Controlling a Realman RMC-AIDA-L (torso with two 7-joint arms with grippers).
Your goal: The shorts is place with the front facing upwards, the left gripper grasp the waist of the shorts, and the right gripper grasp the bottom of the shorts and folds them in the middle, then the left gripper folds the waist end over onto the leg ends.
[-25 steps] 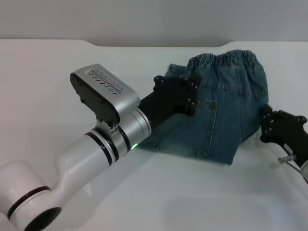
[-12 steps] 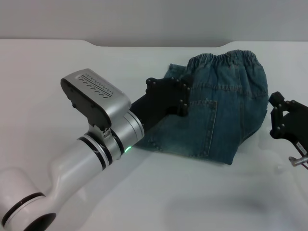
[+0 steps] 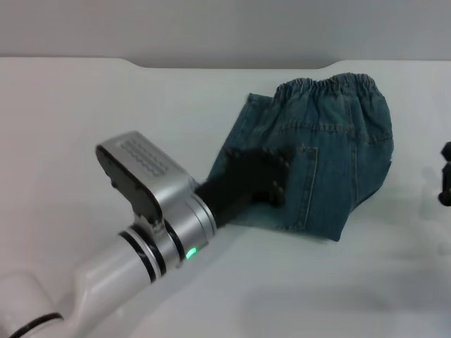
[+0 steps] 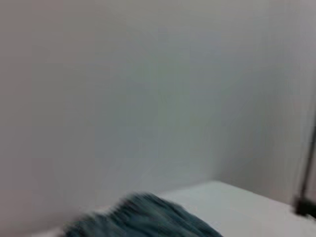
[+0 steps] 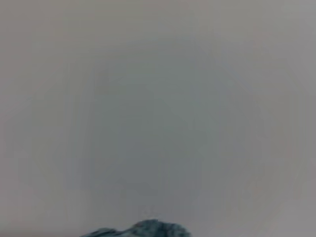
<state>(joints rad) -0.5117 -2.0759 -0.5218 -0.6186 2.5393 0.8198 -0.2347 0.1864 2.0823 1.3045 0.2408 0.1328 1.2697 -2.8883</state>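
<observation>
**Inspector A:** Where do the shorts lie?

**Inspector B:** On the white table, right of centre in the head view. They are folded into a compact denim bundle. The gathered elastic waistband sits at the far edge and a back pocket faces up. The near edge forms a point toward the right. The left wrist view catches only a blurred blue mound of the same cloth, and the right wrist view shows a small dark crest of it at the frame edge.

**Inspector A:** Position of the left gripper?

**Inspector B:** Over the near left part of the shorts, its black body across the denim. Compared with half a second ago it has shifted nearer and slightly right; it was then at the far left edge of the garment. The silver wrist housing has come nearer with it.

**Inspector A:** State of its claw?

**Inspector B:** I cannot tell. The black body is blurred, and no fingers can be made out.

**Inspector A:** And the right gripper?

**Inspector B:** Only a dark sliver remains at the right edge of the head view, well apart from the shorts. One second ago it was touching the right side of the garment; it has since withdrawn. Its claw cannot be judged either.
</observation>
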